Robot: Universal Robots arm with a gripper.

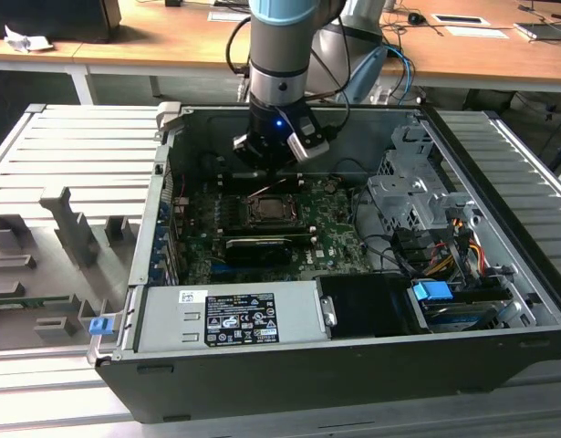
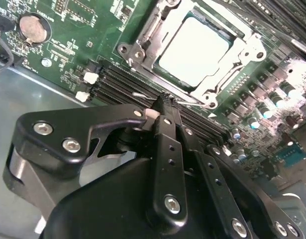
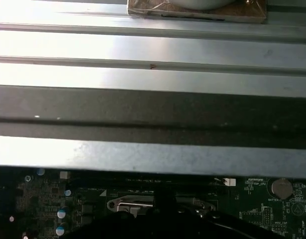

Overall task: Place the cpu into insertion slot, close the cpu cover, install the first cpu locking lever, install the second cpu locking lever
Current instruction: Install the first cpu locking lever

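Pinching together at the tips, the gripper (image 2: 165, 107) has its black fingers meeting on or right beside a thin wire lever (image 2: 185, 103) that runs along the near edge of the socket. Whether that wire is truly clamped between the pads or merely touched, I cannot tell; the fingers do look pressed together with no gap visible.

Just beyond the tips, in the upper middle of the second wrist view, the cpu (image 2: 192, 50) lies flat with its pale metal top showing through the window of the cpu cover (image 2: 242, 52). The cover appears folded down over the insertion slot (image 2: 138, 47), so seating the chip and closing the frame look done, and the work seems to be at the lever stage.

Pulling back to the exterior view, the arm hangs inside the open computer case (image 1: 499, 301), at the upper middle of the frame, with the gripper (image 1: 273, 155) low over the motherboard (image 1: 330, 228). The socket (image 1: 267, 212) sits just below it in the picture, and a long black card (image 1: 259, 246) lies nearer the camera.

The risk, as I judge it: the wire is thin and springy, so it could slip off the tips and snap back. A push off line could miss the retaining hook, or drive the fingertips into the memory slots (image 2: 123, 87) right beside them.
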